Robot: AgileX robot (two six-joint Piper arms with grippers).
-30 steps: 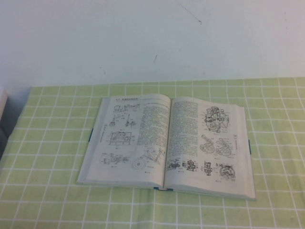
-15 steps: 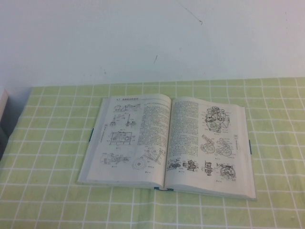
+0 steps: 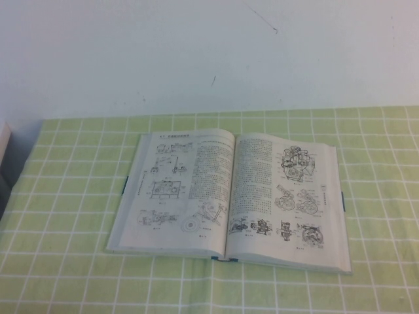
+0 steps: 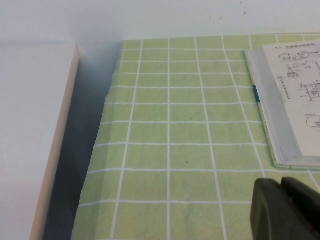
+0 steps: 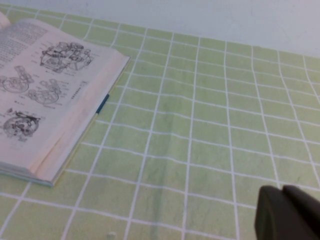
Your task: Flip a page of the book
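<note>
the large thick technical book with whitish pages and dark blue cover edges [image 3: 229,199] lies open and flat near the middle of the counter, which is draped in a light green cloth with a white grid [image 3: 65,196]. its spine runs away from the robot, toward the pale wall [image 3: 196,52] behind the counter. the left-hand leaf carries line diagrams with a column of text beside them. the right-hand leaf, the thin whitish page with text columns and machine cross-section drawings [image 3: 285,196], rests flat on the stack below it, not lifted at any corner. a sliver of the blue cover shows at each outer edge of the book and at the foot of the spine.

in the high view neither arm reaches over the counter. the left wrist view shows the dark left pincer [image 4: 287,210] as a blurred mass at the frame's lower corner, hovering over bare green cloth, apart from the book's left edge [image 4: 280,105]; whether its fingers are apart or together i cannot tell. a whitish flat-sided block [image 4: 35,135] stands off the counter's left side, with a shadowed gap between them.

the right wrist view shows the dark right pincer [image 5: 287,212] likewise only in part, above the cloth well to the right of the book's drawn page [image 5: 45,95]; its fingers' state cannot be told either.
</note>
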